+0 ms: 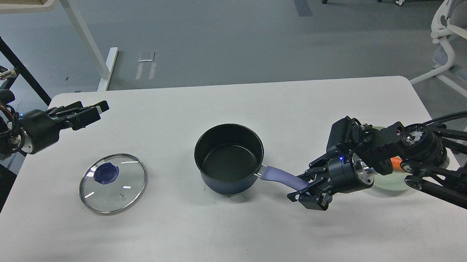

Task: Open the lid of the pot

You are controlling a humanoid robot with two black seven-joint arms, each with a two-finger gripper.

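With the lid (112,183) lying flat on the table (238,233), well left of the uncovered pot (229,158), the job is looking done; left gripper (86,112) is hovering empty, fingers nearly together, while right gripper (307,189) is sitting around the handle (282,176), grip unclear.

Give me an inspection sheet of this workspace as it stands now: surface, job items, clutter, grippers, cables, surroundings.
Surface: white table, no spills seen.
Pot: dark-blue saucepan mid-table, uncovered, nothing seen inside.
Lid: glass lid flat on the table left of the saucepan, purple knob up.
Clutter: pale green plate behind the right arm, something orange on it, mostly hidden.
Left gripper: raised over the table's far-left corner, clear of the lid, holding nothing; open or shut unclear.
Right gripper: around the saucepan's lavender handle end.
Cables: loose wiring on both arms.
Surroundings: grey floor, white chair at right, table legs at left.
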